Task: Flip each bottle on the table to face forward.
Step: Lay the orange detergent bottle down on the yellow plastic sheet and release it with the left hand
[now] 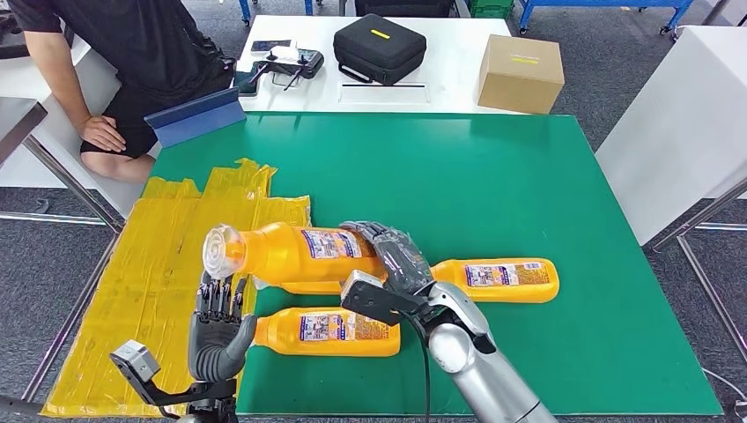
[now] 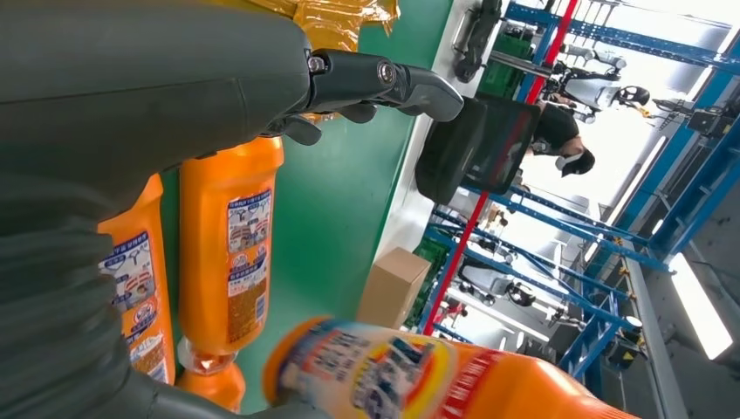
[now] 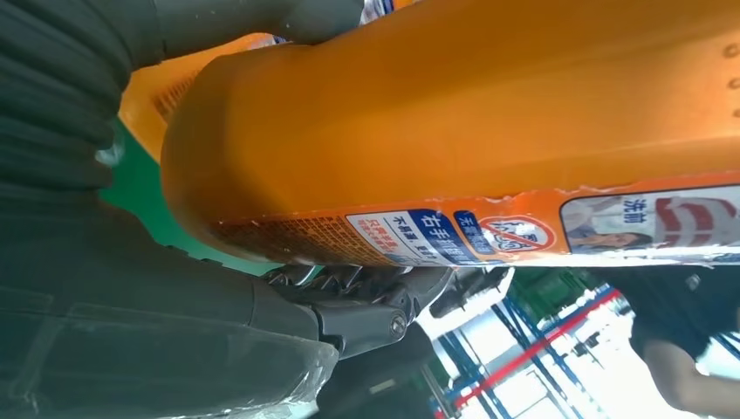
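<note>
The right hand (image 1: 398,257) has its fingers wrapped round the base end of one orange bottle (image 1: 299,253), holding it level above the green mat (image 1: 528,185), clear cap pointing to nine o'clock. The left hand (image 1: 216,326) is open and empty, fingers up, just under that cap. Three more bottles lie on the mat: one (image 1: 330,331) partly hidden beneath the lifted one, one at six o'clock of it, another (image 1: 502,279) at four o'clock. A grip so far from the middle could let it tip or slip, knocking the bottles beneath
</note>
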Robot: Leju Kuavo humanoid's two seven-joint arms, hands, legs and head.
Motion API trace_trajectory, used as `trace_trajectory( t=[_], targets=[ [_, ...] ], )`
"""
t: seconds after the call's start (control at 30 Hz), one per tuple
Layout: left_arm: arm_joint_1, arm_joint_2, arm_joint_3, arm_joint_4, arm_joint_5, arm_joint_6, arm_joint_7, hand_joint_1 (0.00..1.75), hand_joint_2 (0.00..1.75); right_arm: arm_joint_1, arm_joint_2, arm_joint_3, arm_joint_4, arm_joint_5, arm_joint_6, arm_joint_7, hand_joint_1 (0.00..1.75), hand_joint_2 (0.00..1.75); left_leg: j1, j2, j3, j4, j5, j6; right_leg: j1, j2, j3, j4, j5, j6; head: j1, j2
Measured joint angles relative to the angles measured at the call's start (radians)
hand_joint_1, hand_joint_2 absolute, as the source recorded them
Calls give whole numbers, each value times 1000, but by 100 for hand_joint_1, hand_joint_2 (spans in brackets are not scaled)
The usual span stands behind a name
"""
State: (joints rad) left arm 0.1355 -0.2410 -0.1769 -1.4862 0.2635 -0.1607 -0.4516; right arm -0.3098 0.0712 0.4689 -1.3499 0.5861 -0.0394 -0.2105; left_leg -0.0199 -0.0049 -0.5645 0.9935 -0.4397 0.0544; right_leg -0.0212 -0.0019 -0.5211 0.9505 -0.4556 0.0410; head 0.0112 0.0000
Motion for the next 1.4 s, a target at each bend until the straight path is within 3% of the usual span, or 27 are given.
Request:
trace_trajectory(
  t=[0.63,0.93,1.2,1.4],
  targets=[
    [-12,4,-31,-2,29,-10,17,0,175,21,75,65,70,52,-18,44,152,175,0,0,0,0,0,0,0,0,0,0,0,0,0,0],
    [-28,4,-49,-2,31,-14,34,0,175,-20,127,103,107,106,-12,116,154,175,0,0,0,0,1,-1,0,0,-1,0,0,0,0,0],
    [-43,1,-61,-5,52,7,53,0,175,-100,192,150,275,99,-12,123,157,175,0,0,0,0,1,-1,0,0,0,1,0,0,0,0],
    [-8,13,-47,-34,78,53,51,0,175,-141,244,205,407,101,-16,124,154,175,1,1,-1,0,1,-1,0,0,-1,1,0,0,0,0]
  ],
)
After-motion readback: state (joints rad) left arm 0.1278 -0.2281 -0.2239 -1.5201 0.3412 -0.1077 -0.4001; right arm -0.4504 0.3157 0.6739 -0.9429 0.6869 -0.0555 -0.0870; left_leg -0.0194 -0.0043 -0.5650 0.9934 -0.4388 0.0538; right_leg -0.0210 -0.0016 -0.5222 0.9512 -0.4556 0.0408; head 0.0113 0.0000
